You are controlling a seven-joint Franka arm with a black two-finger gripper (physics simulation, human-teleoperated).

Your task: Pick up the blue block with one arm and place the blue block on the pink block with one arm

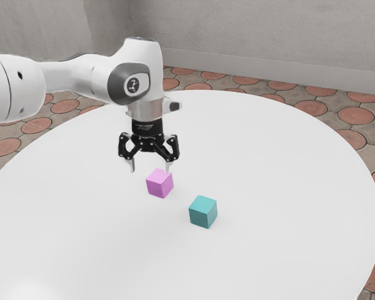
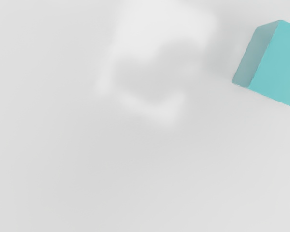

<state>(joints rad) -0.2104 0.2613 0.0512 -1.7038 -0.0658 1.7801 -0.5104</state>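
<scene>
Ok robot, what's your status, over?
Jaws open, empty. Small blue-green cube on white round table, untouched. Small pink cube beside it, apart. Nothing blocking.

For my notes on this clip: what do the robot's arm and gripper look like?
The arm is glossy white, with thick, rounded links. Its last joint carries a round grey cap with a small white mark. Below a short black collar sits the gripper, a black linkage with two fingers ending in pale fingertips.
</scene>
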